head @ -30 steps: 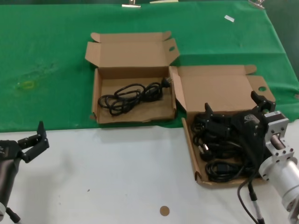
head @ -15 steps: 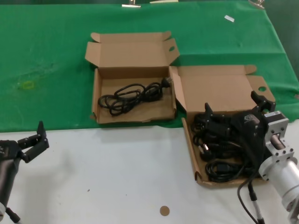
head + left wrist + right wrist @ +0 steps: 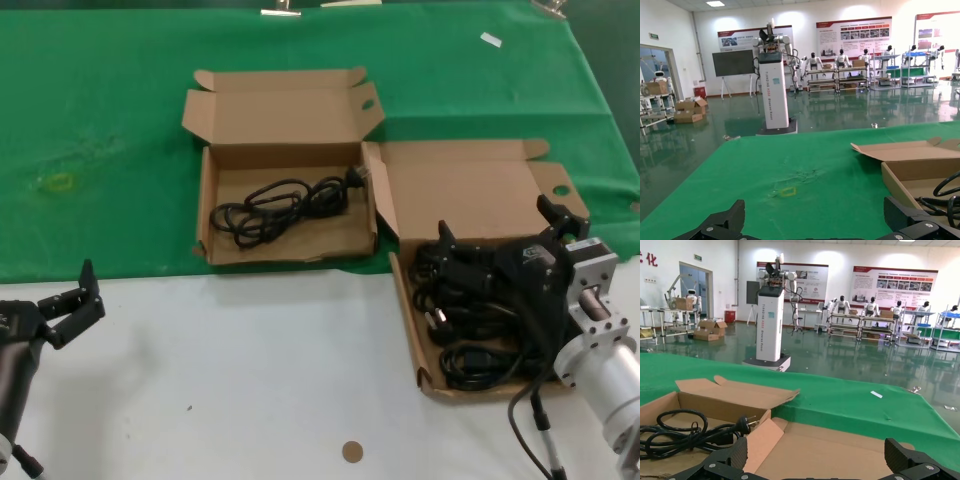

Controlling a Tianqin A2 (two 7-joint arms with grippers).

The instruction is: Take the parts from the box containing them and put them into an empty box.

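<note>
Cords (image 3: 470,320) lie piled in the right box (image 3: 480,200), and 1 cord (image 3: 280,208) lies in the left box (image 3: 270,125) on the green cloth (image 3: 100,130). Right hand (image 3: 495,235) hangs over the pile, fingers spread, pinching nothing. Left hand (image 3: 85,295) waits over the white bench (image 3: 250,380) at the left edge, fingers spread too.

right gripper (image 3: 500,235) hides part of the parts (image 3: 470,320).
</note>
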